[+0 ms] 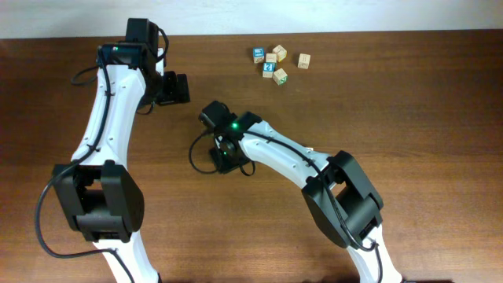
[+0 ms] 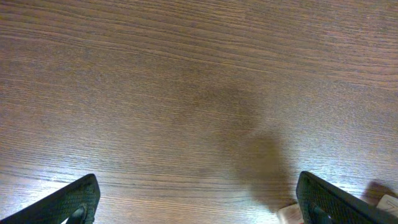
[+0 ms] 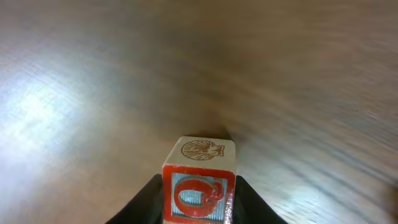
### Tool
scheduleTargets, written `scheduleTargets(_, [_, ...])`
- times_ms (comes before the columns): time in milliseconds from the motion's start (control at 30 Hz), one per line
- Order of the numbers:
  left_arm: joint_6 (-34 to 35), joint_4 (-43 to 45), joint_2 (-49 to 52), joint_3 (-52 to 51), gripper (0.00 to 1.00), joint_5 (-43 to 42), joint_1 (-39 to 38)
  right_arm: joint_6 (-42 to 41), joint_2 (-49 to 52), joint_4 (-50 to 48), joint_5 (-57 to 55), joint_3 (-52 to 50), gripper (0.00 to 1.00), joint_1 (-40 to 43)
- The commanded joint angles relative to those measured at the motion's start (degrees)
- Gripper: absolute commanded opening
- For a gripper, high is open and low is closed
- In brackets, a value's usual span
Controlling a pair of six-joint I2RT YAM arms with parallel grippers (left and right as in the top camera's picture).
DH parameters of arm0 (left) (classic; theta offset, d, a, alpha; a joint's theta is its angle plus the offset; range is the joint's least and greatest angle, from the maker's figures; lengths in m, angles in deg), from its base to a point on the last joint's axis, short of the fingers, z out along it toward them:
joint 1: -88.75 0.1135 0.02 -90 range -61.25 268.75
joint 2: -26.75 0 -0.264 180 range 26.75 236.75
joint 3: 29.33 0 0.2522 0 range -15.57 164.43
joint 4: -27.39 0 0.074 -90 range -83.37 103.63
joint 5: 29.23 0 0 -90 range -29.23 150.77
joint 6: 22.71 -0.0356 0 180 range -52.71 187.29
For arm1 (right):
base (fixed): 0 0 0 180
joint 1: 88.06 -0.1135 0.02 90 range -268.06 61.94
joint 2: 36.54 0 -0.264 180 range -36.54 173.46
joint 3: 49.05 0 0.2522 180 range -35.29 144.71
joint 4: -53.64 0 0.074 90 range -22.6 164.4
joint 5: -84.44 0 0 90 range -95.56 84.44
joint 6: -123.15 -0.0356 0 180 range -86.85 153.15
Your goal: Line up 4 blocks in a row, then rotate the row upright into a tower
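Overhead: I look straight down from high above the tabletop (image 1: 409,118), with the left arm (image 1: 110,118) and right arm (image 1: 291,157) in frame.
Left wrist: close over bare wood, facing down, left fingers (image 2: 68,202) at the near corners.
Right wrist: very close, facing past the right fingers (image 3: 144,205) at a red-printed block (image 3: 199,180).
Shared: overhead covers both wrist patches, mid-tabletop.

Left gripper (image 1: 174,88), at eleven o'clock, gapes wide; right gripper (image 1: 222,157), near centre, pinches a block (image 3: 199,180), forearm trailing toward four o'clock.
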Motion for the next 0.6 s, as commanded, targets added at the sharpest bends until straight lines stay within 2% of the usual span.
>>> scheduleTargets(0, [0.5,-0.1,0.5,0.6,0.99,0.4,-0.1,-11.0,0.4,0.9,-8.6,-0.1,0.38,3.2])
scheduleTargets(100, [0.5,-0.1,0.5,0.6,0.99,0.4,-0.1,-16.3,0.4,2.6,-9.4,-0.1,0.37,6.4])
scheduleTargets(367, [0.5,-0.1,0.5,0.6,0.99,0.4,-0.1,-20.9,0.4,7.5,-11.5,-0.1,0.37,7.9])
scheduleTargets(433, [0.5,-0.1,0.5,0.6,0.99,0.4,-0.1,-20.9,0.4,7.4,-11.0,-0.1,0.38,8.2])
scheduleTargets(567, [0.5,-0.1,0.5,0.6,0.99,0.4,-0.1,-20.8,0.4,10.8,-11.1,3.8,0.46,8.2])
